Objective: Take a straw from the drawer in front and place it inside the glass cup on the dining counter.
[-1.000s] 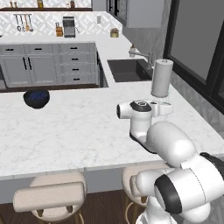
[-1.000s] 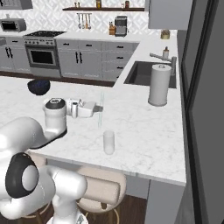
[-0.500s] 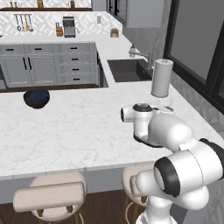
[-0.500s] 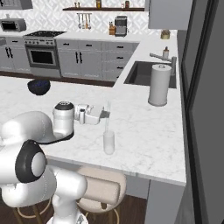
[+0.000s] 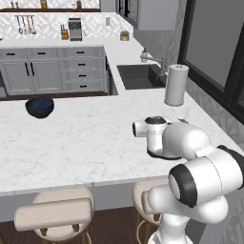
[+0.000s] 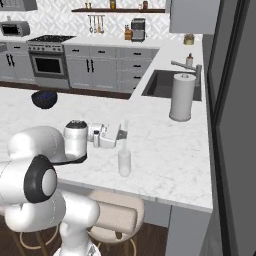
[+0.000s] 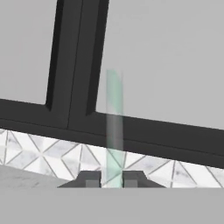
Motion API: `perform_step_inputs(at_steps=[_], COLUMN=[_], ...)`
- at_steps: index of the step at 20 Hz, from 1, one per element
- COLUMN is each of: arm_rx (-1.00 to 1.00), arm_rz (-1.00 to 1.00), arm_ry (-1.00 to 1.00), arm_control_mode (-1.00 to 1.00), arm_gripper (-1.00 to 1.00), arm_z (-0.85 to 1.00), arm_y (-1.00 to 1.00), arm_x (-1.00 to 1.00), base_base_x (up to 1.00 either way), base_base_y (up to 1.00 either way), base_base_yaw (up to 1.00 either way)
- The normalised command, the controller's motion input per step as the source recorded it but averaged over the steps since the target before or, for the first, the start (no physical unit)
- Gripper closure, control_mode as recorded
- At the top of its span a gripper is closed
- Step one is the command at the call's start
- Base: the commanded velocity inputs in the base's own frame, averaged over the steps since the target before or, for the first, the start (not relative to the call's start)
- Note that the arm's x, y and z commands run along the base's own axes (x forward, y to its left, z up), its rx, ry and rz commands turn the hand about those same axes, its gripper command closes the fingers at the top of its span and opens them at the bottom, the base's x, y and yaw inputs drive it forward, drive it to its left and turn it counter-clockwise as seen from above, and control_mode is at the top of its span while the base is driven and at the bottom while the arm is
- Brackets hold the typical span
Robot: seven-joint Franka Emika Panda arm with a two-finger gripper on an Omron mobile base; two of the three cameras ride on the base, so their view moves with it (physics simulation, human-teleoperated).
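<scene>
Pinching the straw [image 7: 113, 131] upright, your gripper [image 7: 112, 179] seemingly hovers at 12 o'clock above the glass cup [image 6: 124, 162], ready for lowering in

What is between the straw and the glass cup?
Nothing. In the right base view the straw, held upright by the gripper, hangs just above the glass cup on the dining counter; I see only a small bare gap.

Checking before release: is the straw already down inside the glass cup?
No, the straw stands pinched in the gripper, above the glass cup.
</scene>
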Motion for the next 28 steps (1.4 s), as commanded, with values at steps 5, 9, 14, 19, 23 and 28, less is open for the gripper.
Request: perform_step_inputs(at_steps=[5, 9, 14, 19, 23, 28], arm_rx=[0.0, 0.0, 0.0, 0.0, 0.0, 0.0], arm_rz=[0.0, 0.0, 0.0, 0.0, 0.0, 0.0], arm_ry=[-0.04, -0.02, -0.02, -0.01, 0.0, -0.01], arm_control_mode=[-1.0, -1.0, -1.0, -1.0, -1.0, -1.0], arm_gripper=[1.0, 1.0, 1.0, 1.0, 1.0, 1.0], arm_z=[-0.14, -0.15, -0.13, -0.16, -0.15, -0.16], arm_y=[0.0, 0.0, 0.0, 0.0, -0.01, -0.04], arm_x=[0.23, 0.27, 0.21, 0.17, -0.02, -0.34], base_base_x=[0.0, 0.0, 0.0, 0.0, 0.0, 0.0], base_base_y=[0.0, 0.0, 0.0, 0.0, 0.0, 0.0], base_base_yaw=[0.0, 0.0, 0.0, 0.0, 0.0, 0.0])
